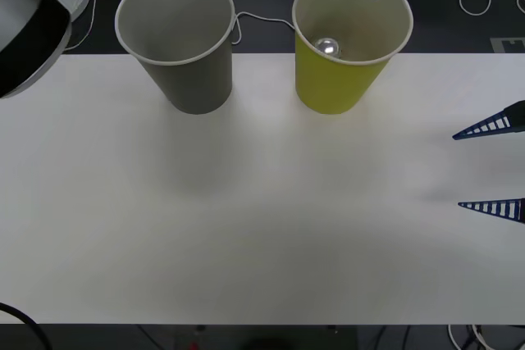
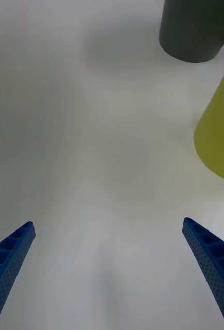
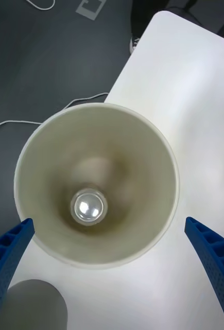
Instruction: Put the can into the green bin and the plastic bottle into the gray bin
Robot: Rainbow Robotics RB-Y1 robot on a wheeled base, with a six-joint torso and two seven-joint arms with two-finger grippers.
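The can (image 1: 327,46) lies inside the green bin (image 1: 340,88). The left gripper (image 3: 112,273) hangs above that bin, spread wide; the right gripper (image 1: 490,165), also wide, sits well right of it.

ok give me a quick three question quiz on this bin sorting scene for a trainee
1. True or false: the small red drink can lies on the white table between the two bins.
2. Which bin holds the can?
A. the large yellow-green paper-cup-shaped bin
B. the large gray paper-cup-shaped bin
3. Fill in: the left gripper, above the green bin, has its fingers ____, as does the right gripper over the table's right side.

Key:
1. False; its silver end shows at the bottom of the green bin.
2. A
3. open
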